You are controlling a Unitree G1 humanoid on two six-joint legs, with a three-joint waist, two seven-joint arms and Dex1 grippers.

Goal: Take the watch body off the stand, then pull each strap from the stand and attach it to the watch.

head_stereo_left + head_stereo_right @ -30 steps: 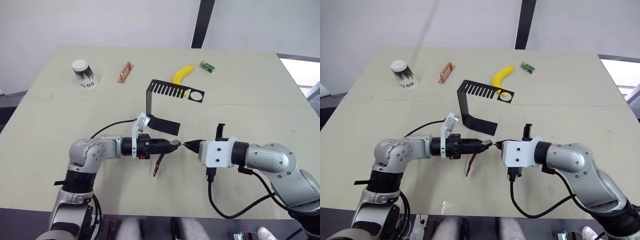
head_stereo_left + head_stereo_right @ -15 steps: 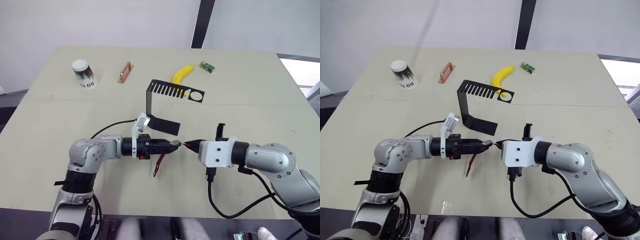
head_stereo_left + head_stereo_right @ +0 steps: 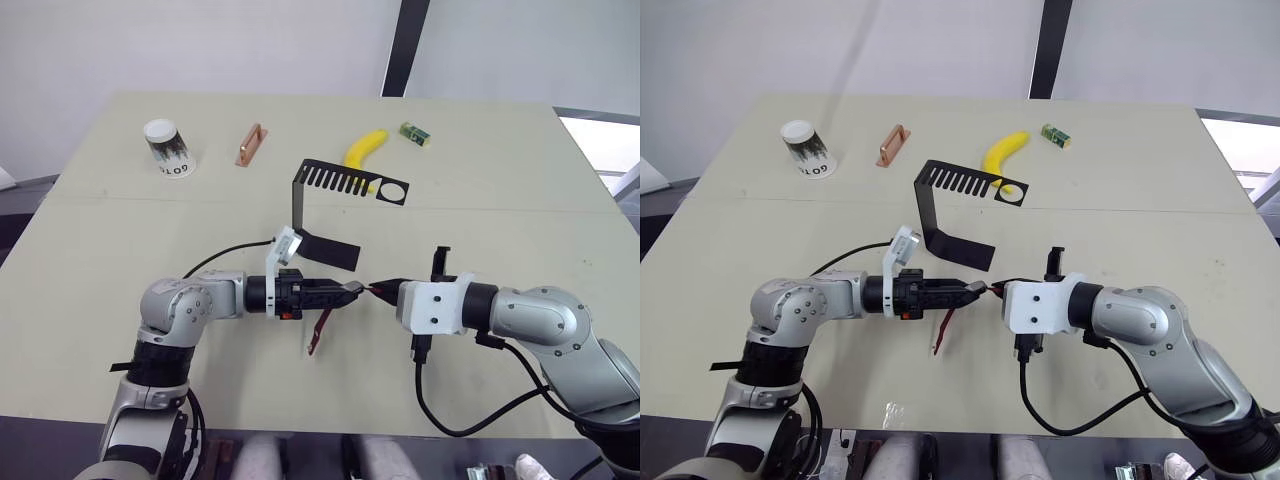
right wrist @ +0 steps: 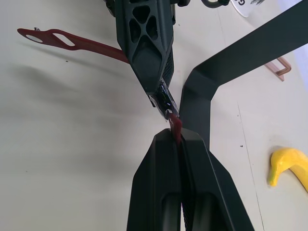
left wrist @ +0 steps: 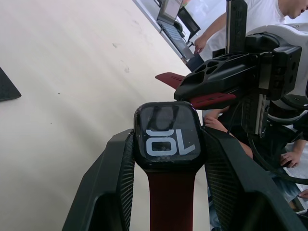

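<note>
Clamping the watch body (image 5: 166, 134) by its sides, the left gripper (image 3: 345, 291) meets the right gripper (image 3: 385, 291), pinched on the second strap (image 4: 175, 127), near the stand (image 3: 330, 210). The strap looks limp; it needs gripping close to its tip.

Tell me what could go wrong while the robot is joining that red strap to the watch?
The right gripper pinches only the tip of the second strap, so it might bend or slip instead of sliding into the watch body. The left gripper holds the watch by its edges above the table; a hard push could pop it loose. The attached strap dangles and could snag.
</note>
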